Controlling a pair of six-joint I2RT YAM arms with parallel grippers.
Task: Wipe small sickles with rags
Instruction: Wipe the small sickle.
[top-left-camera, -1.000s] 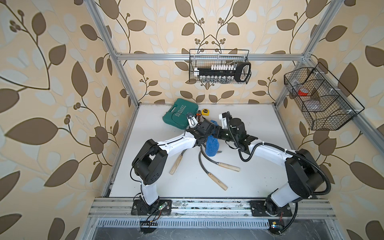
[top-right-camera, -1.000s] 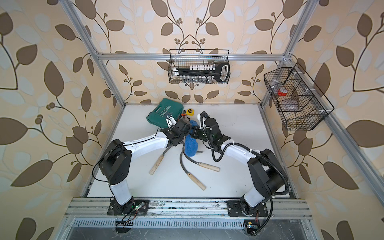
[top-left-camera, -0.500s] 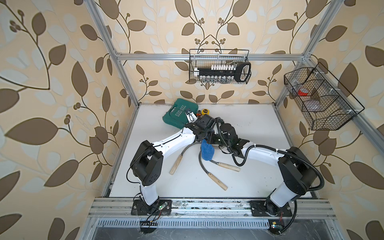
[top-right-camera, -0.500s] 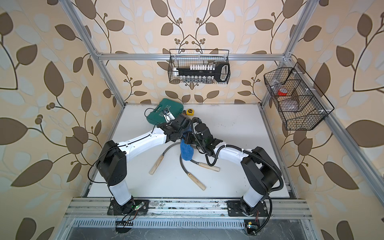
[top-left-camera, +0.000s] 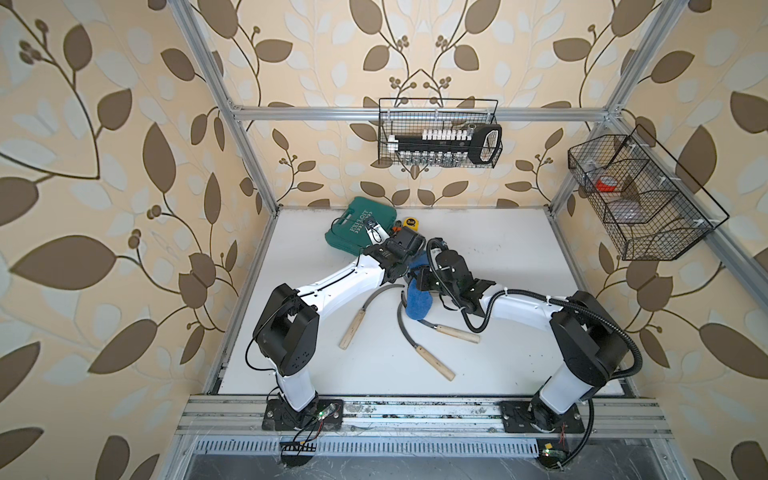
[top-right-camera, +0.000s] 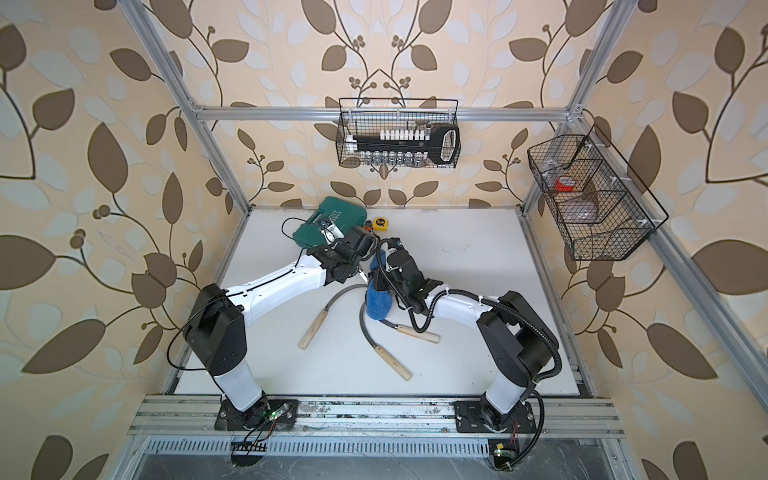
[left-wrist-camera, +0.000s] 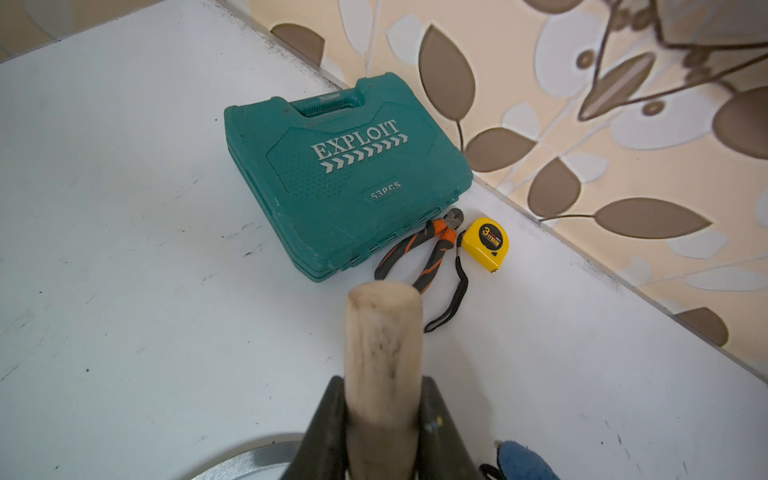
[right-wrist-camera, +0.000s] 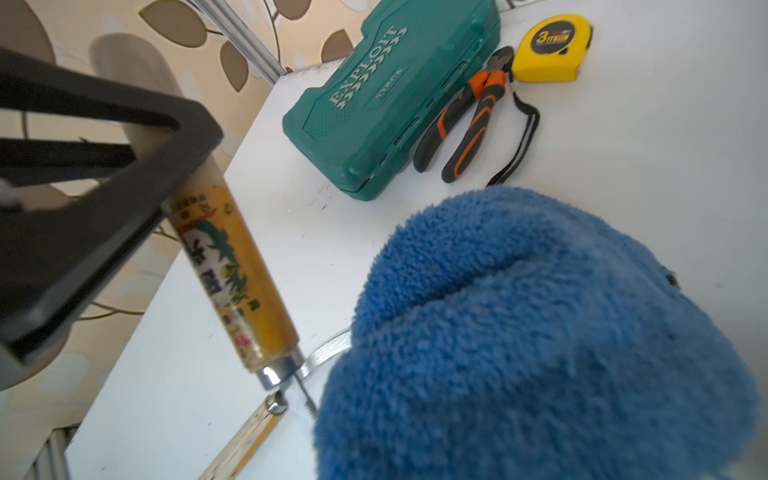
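one sickle (left-wrist-camera: 380, 357) is tilted above the counter (top-left-camera: 498, 257), its pale handle clamped tight in the left gripper (left-wrist-camera: 382, 419). its blade disappears under the blue rag (right-wrist-camera: 540, 332), which the right gripper (top-left-camera: 419, 277) pinches closed mid-counter. three more sickles (top-left-camera: 352, 328) lie nearer the robot's bases, a teal case (top-left-camera: 359, 224) farther back.

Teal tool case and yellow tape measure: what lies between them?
Orange-and-black-handled pliers lie between the tool case and the tape measure, close beside the case's edge; both wrist views show this.
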